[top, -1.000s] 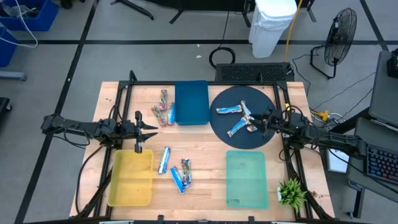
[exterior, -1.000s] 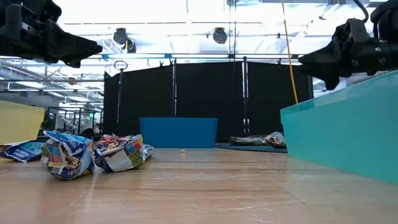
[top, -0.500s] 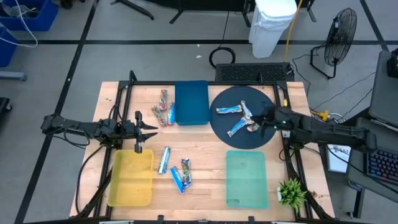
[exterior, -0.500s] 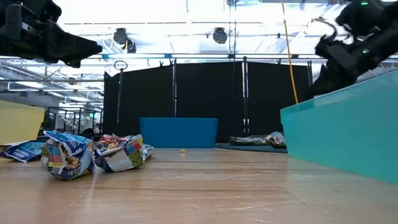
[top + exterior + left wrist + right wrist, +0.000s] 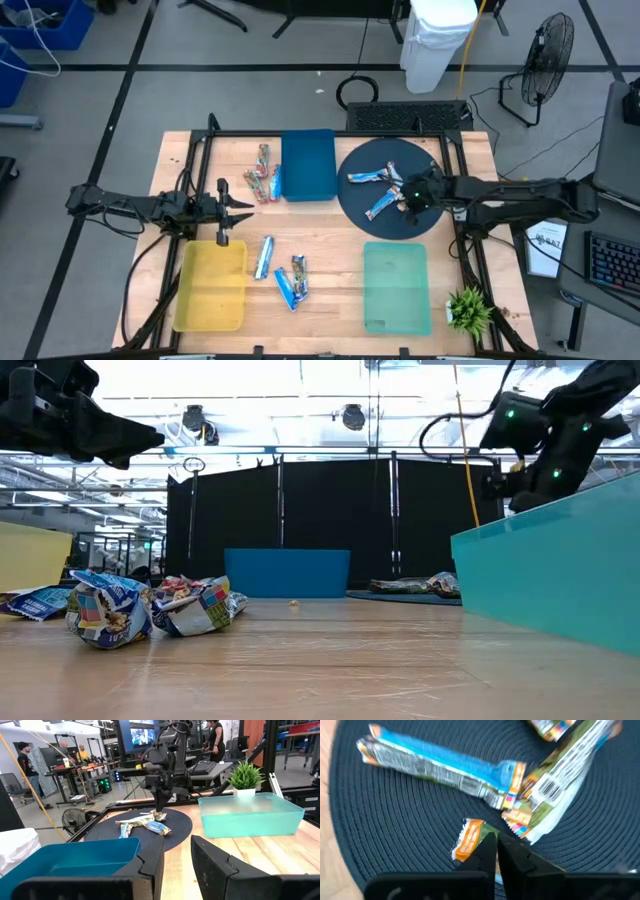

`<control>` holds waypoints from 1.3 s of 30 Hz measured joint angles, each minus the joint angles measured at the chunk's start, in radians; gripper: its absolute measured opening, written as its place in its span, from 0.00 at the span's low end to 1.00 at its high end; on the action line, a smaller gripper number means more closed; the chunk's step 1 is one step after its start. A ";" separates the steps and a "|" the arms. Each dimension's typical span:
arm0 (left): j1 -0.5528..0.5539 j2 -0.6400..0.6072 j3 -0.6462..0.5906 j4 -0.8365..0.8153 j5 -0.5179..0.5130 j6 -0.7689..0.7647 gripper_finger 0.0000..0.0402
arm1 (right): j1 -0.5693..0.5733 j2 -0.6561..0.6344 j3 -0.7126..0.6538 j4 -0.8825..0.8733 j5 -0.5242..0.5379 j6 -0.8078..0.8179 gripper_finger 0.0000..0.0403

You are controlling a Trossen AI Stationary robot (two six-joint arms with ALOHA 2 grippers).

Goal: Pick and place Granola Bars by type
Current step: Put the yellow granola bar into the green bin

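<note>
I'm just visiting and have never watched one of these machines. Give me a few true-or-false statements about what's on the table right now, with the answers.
1. The right gripper is down over the round dark mat. True.
2. The yellow tray holds several granola bars. False: it shows none in the high view; the loose bars lie on the bare wood beside it.
3. The right gripper's fingers are closed together over a bar, beside its orange end. True, as the right wrist view shows it.
4. The teal tray sits at the back of the table beside the blue tray. False: it sits at the front right, near the small green plant.
5. The left gripper hangs near the table's left side, above the yellow tray's far end. True.
</note>
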 joint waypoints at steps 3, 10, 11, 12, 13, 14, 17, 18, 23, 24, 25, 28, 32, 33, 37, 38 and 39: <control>0.000 0.000 0.000 0.000 0.000 0.000 0.25 | 0.000 0.033 0.000 0.005 -0.019 -0.005 0.15; 0.000 0.000 0.000 -0.001 0.000 0.000 0.25 | 0.000 0.038 0.000 0.004 -0.067 -0.027 0.44; 0.000 0.000 0.000 -0.001 0.000 0.000 0.25 | 0.000 0.037 0.000 0.006 -0.075 -0.031 0.48; 0.000 0.000 0.000 -0.001 0.000 0.000 0.25 | 0.000 0.038 0.000 0.009 -0.080 -0.033 0.52; 0.000 0.000 0.000 -0.001 0.000 0.000 0.25 | 0.000 0.038 0.000 0.009 -0.093 -0.034 0.56; 0.000 0.000 0.000 -0.001 0.000 0.000 0.25 | 0.000 0.038 0.000 0.009 -0.098 -0.036 0.59; 0.000 0.000 0.000 -0.001 0.000 0.000 0.25 | 0.000 0.038 0.000 0.010 -0.099 -0.037 0.67; 0.000 0.000 0.000 -0.001 0.000 0.000 0.25 | 0.000 0.038 0.000 0.010 -0.099 -0.037 0.69; 0.000 0.000 0.000 -0.001 0.000 0.000 0.25 | 0.000 0.038 0.000 0.010 -0.102 -0.037 0.73; 0.000 0.000 0.000 -0.001 0.000 0.000 0.25 | 0.000 0.038 0.000 0.010 -0.115 -0.040 0.73; 0.000 0.000 0.000 -0.001 0.000 0.000 0.25 | 0.001 0.039 0.000 0.010 -0.127 -0.043 0.73; 0.000 0.000 0.000 -0.001 0.000 0.000 0.25 | 0.017 0.050 0.000 0.011 -0.143 -0.045 0.72; 0.000 0.000 0.000 -0.001 0.000 0.000 0.25 | 0.038 0.108 0.000 0.011 -0.119 -0.037 0.70; 0.000 0.000 0.000 -0.001 0.000 0.000 0.25 | 0.040 0.129 0.000 0.014 -0.109 -0.037 0.70; 0.000 0.000 0.000 -0.001 0.000 0.000 0.25 | 0.039 0.206 0.003 0.017 -0.040 -0.019 0.66; 0.000 0.000 0.000 -0.001 0.000 0.000 0.25 | 0.040 0.219 0.003 0.017 -0.028 -0.013 0.64; 0.000 0.000 0.000 -0.001 0.000 0.000 0.25 | 0.040 0.227 0.003 0.017 -0.023 -0.007 0.62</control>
